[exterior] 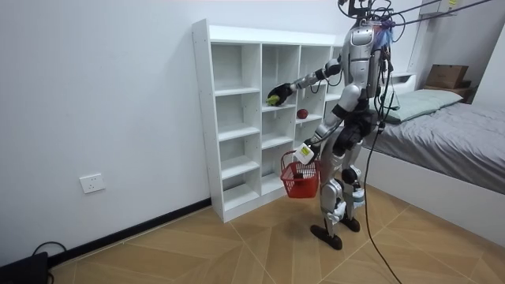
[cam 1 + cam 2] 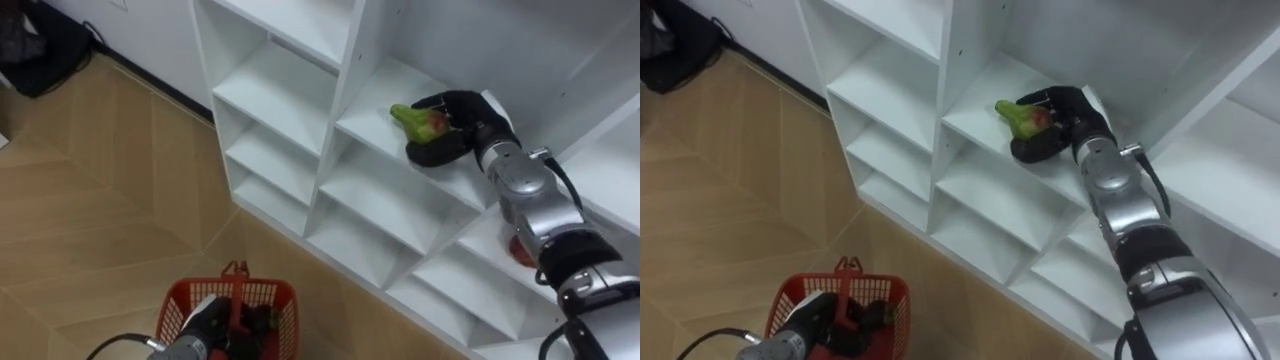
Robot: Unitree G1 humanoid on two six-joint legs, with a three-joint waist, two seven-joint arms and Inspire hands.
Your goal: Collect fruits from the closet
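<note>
Green fruit with a red blush (image 2: 425, 122) lies on a middle shelf of the white closet (image 2: 280, 100), long axis roughly along the shelf, narrow green end pointing to the robot's left, away from the palm. Right hand (image 2: 468, 118) curled round it. Left hand (image 2: 205, 322) grips the red basket (image 2: 272, 292) by its handle, low in front of the closet. Red fruit (image 1: 302, 113) sits in the neighbouring compartment

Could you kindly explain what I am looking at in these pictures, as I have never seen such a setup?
This is a humanoid robot standing before a white shelf unit in a room. Two pictures come from the cameras in its head, looking down; the third is from a camera standing in the room. Its right hand is curled round a green and red fruit on a shelf. Its left hand holds a red basket by the handle. Another red fruit lies on a shelf in the neighbouring column.
</note>
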